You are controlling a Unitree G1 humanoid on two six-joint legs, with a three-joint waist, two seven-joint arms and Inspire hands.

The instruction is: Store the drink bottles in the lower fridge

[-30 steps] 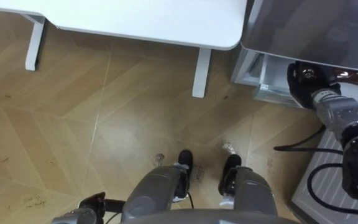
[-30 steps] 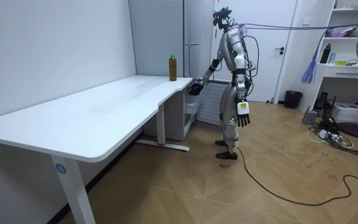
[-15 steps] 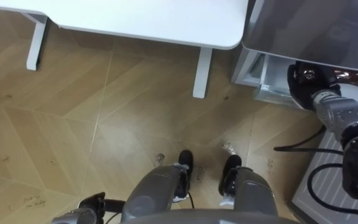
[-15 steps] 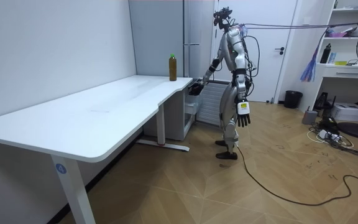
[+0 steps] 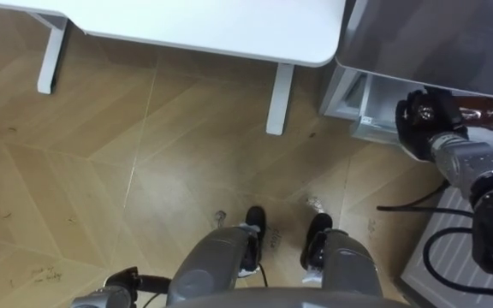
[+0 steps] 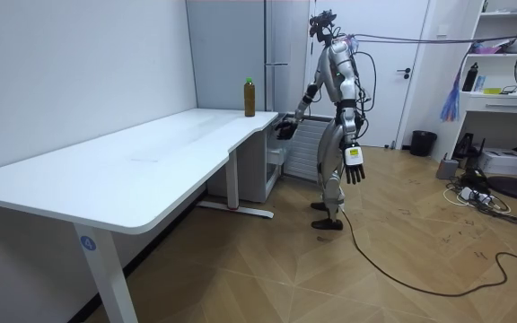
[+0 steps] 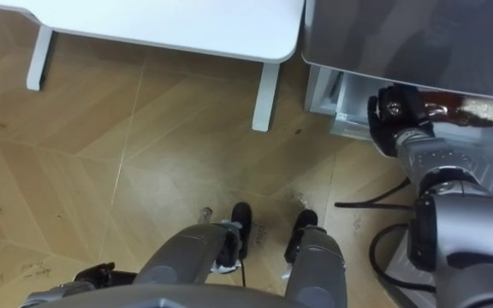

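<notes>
The right hand (image 7: 394, 115) has its fingers curled round a brown drink bottle (image 7: 467, 110), held on its side at the open lower fridge (image 7: 336, 104), just past the worktop's near corner. A second bottle (image 6: 249, 97), brown with a green cap, stands upright at the far corner of the worktop (image 6: 151, 152). The left hand (image 6: 354, 167) hangs at the robot's side, fingers loosely straight.

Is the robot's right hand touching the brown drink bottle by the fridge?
Touching. In the right eye view the right hand is curled round one end of the brown drink bottle, which sticks out sideways from its grip.
</notes>
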